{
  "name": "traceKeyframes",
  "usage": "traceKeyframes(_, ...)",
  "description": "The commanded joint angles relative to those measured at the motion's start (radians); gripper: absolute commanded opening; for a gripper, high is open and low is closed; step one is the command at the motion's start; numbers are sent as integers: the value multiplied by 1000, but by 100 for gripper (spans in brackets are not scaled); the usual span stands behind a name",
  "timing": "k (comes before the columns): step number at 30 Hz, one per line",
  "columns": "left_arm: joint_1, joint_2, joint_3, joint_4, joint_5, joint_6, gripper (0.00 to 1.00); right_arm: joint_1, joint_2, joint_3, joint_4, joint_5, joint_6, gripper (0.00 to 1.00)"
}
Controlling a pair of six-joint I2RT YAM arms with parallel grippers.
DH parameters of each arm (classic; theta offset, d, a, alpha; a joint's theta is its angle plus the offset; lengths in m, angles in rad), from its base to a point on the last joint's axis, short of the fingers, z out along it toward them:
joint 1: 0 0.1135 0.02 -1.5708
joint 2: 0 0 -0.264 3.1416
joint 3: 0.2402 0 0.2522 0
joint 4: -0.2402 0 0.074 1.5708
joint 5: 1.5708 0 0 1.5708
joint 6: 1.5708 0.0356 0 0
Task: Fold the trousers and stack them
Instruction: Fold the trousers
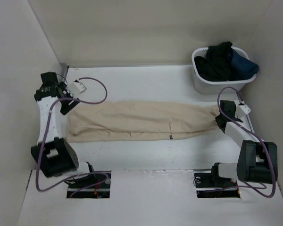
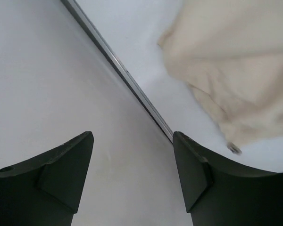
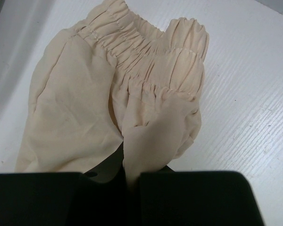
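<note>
The beige trousers (image 1: 137, 121) lie stretched left to right across the table, folded lengthwise, with a small dark tag near the front edge. My right gripper (image 1: 220, 116) is shut on the cloth at their right end; the right wrist view shows the gathered elastic waistband (image 3: 146, 42) and a fold of cloth pinched between my jaws. My left gripper (image 1: 68, 104) is open and empty at the trousers' left end. In the left wrist view its fingers (image 2: 193, 174) frame bare wall, and the trousers' edge (image 2: 231, 70) lies to the upper right.
A white basket (image 1: 212, 84) with black and dark-blue garments (image 1: 226, 61) stands at the back right. White walls enclose the table on the left, back and right. Purple cables loop from both arms.
</note>
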Motion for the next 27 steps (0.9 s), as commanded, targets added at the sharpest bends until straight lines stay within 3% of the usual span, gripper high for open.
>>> traceKeyframes(1,-38,-151,-153,-281,154,126,66,10,-17,-9,60,9,-8,7)
traceKeyframes(4,-69,-178,-337,-268,142,116,63,10,-16,-12,69,9,-6,7)
traceKeyframes(8,-60,-188,-486,-67,88,73,63,10,-17,-29,93,9,3,7)
traceKeyframes(9,-58,-177,-497,-44,77,70,60,10,-20,-35,98,9,9,7)
traceKeyframes(11,-60,-162,-483,-14,80,56,64,10,-23,-46,103,7,12,7)
traceKeyframes(16,-93,-91,-478,123,-15,13,62,-3,-35,-69,121,-8,3,7)
traceKeyframes(27,-156,-122,-509,236,-72,2,61,-11,-55,-100,138,-20,6,7)
